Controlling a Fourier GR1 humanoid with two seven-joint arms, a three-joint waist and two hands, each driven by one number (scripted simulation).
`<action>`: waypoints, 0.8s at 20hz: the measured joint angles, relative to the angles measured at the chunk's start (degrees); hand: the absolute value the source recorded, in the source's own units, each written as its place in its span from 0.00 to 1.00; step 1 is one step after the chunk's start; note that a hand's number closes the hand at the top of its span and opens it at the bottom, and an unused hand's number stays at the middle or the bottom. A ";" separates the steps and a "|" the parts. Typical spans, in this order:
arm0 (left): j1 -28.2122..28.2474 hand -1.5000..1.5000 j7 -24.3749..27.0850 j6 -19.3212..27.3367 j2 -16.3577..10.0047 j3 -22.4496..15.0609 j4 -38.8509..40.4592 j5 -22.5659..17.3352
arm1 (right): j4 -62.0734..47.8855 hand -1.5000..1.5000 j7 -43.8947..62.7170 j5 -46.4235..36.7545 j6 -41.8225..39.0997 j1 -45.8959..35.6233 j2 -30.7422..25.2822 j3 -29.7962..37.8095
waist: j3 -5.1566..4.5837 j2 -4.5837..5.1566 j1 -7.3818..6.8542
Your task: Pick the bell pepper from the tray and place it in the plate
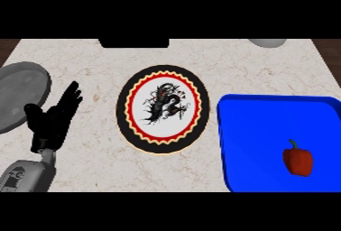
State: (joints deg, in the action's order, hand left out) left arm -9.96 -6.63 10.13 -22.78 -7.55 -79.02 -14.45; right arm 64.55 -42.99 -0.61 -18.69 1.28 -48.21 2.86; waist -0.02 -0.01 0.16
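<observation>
A red bell pepper (297, 161) with a dark stem lies in the right part of the blue tray (253, 135), at the lower right of the head view. The plate (163, 109), with a black rim, a red and cream zigzag ring and a black dragon on white, sits at the counter's middle, just left of the tray. My left hand (52, 119) rests open at the left, fingers pointing up, well left of the plate and touching nothing. My right hand does not show.
A grey round lid or pan (20, 94) lies at the left edge beside my left hand. A dark object (133, 43) and a grey one (268, 42) sit at the counter's far edge. The counter is pale marble.
</observation>
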 measured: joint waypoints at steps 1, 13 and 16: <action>0.16 0.50 -0.56 0.37 0.40 -0.19 -0.67 0.40 | 1.13 0.00 0.91 -0.66 -0.45 0.45 -0.38 -0.29 | 0.00 -0.03 0.00; 0.84 0.50 -1.16 -0.91 2.27 1.31 -1.19 2.62 | 10.46 0.00 13.77 -13.75 0.85 1.38 -0.85 -4.45 | -0.01 -0.03 -0.11; 0.86 0.50 -0.41 -1.51 3.01 1.88 -0.18 3.03 | 12.76 0.00 17.76 -16.60 -0.18 0.52 -0.72 -5.46 | 0.00 -0.02 -0.11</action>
State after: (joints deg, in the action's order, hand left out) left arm -9.10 -7.04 8.63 -19.78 -5.67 -79.20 -11.42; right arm 77.31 -25.22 -17.21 -18.87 1.80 -48.93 -2.61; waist -0.02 -0.02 0.05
